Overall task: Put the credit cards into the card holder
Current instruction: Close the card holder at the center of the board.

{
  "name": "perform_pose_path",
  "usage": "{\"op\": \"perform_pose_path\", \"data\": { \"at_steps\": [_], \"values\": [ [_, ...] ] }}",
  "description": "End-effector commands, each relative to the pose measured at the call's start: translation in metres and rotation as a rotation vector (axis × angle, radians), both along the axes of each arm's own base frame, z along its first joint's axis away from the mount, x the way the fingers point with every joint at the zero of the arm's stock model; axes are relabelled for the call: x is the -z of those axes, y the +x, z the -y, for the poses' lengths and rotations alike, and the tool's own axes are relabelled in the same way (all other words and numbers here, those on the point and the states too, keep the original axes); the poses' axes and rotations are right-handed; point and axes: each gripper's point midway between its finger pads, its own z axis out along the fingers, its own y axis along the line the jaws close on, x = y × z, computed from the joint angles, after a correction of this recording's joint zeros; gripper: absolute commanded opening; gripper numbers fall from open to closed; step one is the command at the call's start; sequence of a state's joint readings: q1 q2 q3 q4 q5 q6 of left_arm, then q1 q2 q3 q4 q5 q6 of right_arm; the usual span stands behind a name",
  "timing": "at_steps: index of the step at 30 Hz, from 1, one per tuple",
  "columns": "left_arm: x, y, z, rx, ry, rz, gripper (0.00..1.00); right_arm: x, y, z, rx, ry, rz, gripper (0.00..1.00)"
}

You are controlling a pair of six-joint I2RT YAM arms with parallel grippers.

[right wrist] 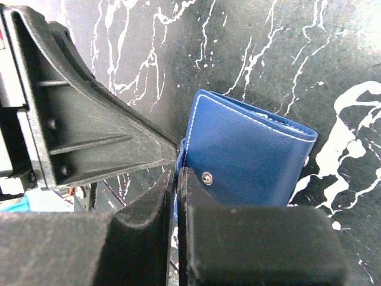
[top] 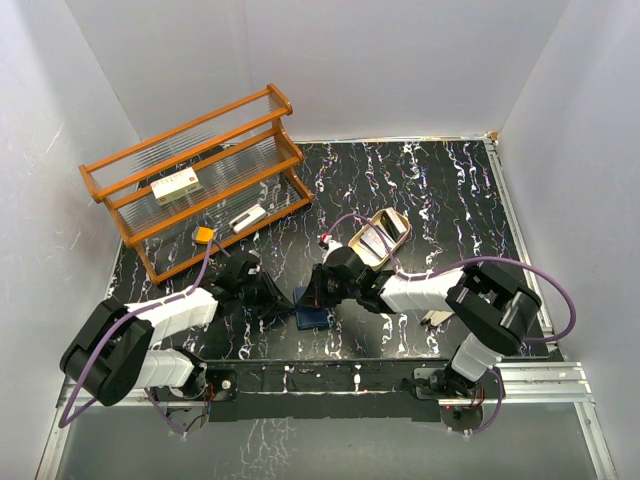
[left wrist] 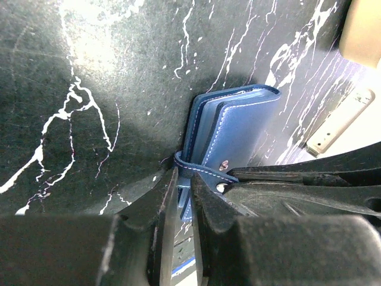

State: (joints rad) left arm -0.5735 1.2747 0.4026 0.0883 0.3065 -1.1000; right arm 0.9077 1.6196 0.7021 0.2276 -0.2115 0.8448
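The navy-blue card holder [top: 312, 318] lies folded on the black marbled table between my two arms. In the left wrist view the card holder [left wrist: 238, 128] shows its stacked layers, and my left gripper [left wrist: 184, 174] is slightly open at its snap strap. In the right wrist view my right gripper [right wrist: 178, 173] is shut on the edge of the card holder's [right wrist: 250, 152] flap beside a metal snap. From above, the left gripper [top: 283, 298] and right gripper [top: 313, 292] meet over it. No credit card shows clearly; a pale flat piece lies in the oval tan tray [top: 398, 222].
A wooden shelf rack [top: 200, 175] stands at the back left with a white box with red marks [top: 178, 186], a small orange piece [top: 204, 235] and a white piece [top: 247, 219]. A pale oblong piece [left wrist: 339, 122] lies right of the holder. White walls enclose the table.
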Motion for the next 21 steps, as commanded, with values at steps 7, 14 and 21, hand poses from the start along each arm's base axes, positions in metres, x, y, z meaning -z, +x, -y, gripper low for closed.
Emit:
{"op": "perform_pose_path", "data": {
  "at_steps": [7,14,21],
  "values": [
    [-0.033,0.025,0.002,-0.006,0.032,0.079,0.18,-0.017,0.014,0.005,0.021,-0.024,0.108,0.00],
    [-0.037,0.040,0.014,0.018,-0.001,0.126,0.20,-0.014,0.013,0.006,0.018,-0.031,0.106,0.00],
    [-0.026,0.046,0.026,0.096,-0.012,0.126,0.20,-0.014,0.013,0.005,0.014,-0.036,0.102,0.00]
  ]
}}
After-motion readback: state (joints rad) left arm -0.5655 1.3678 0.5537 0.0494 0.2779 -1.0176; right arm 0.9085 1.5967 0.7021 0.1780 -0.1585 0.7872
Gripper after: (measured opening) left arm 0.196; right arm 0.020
